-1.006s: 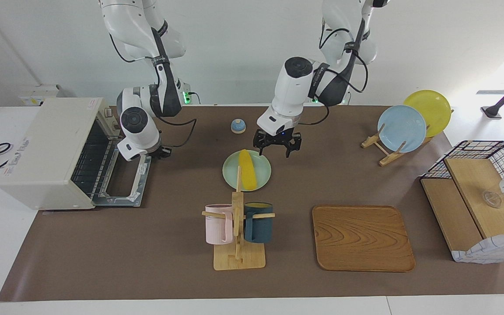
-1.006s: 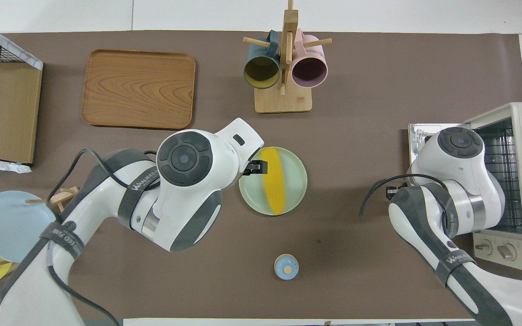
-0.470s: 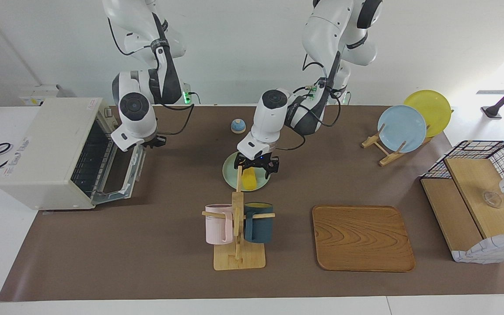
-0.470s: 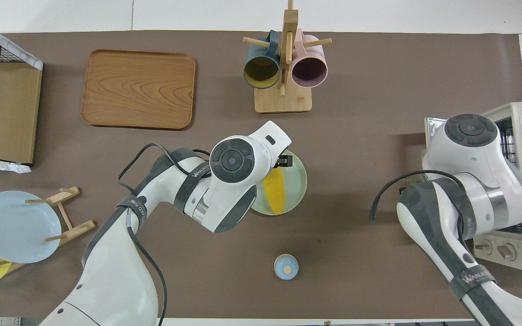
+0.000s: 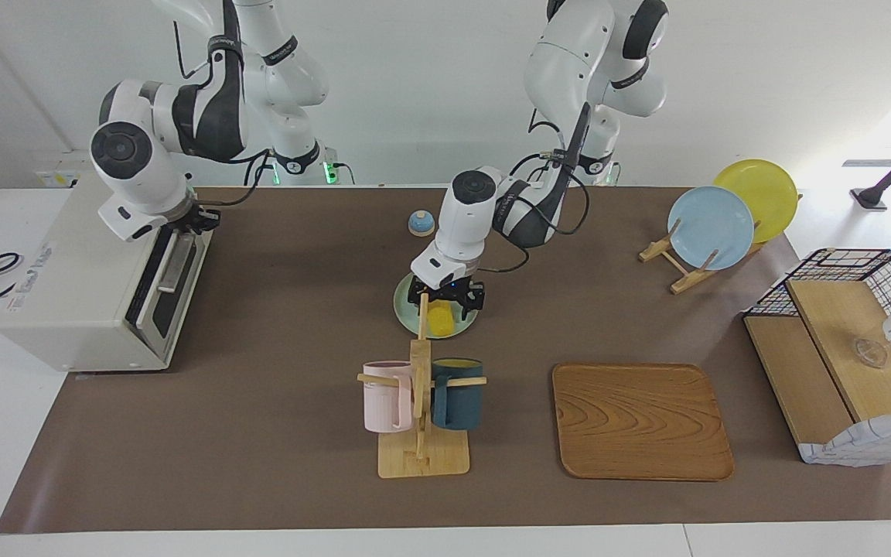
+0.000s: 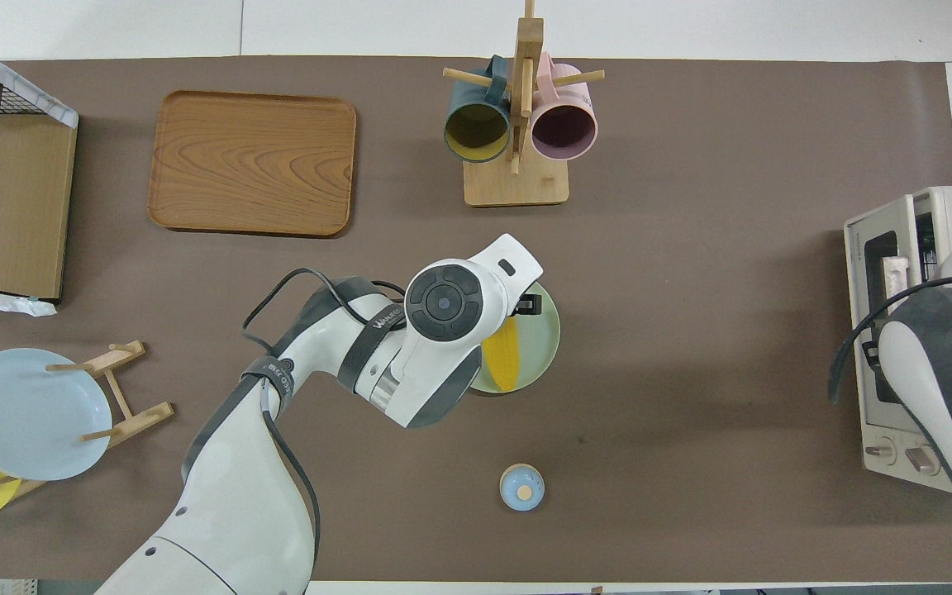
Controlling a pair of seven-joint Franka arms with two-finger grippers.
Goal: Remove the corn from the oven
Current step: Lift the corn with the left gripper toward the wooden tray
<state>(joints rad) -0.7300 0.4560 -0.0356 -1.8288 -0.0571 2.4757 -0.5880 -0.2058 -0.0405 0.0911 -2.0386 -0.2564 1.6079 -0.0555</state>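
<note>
White arms (image 5: 484, 209), dark-grey joints (black cables, black grippers)

Only legible text: "WANJEED"-type brand, white letters on dark band of left arm (image 6: 377, 324), just up-arm from left gripper (image 6: 530, 304). Small print on oven (image 5: 82, 282) top and front panel, by right gripper (image 5: 196, 219): unreadable.

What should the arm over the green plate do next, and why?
Probably close its jaws on the corn: the left gripper sits low over it on the green plate, jaws open and nothing held yet.
</note>
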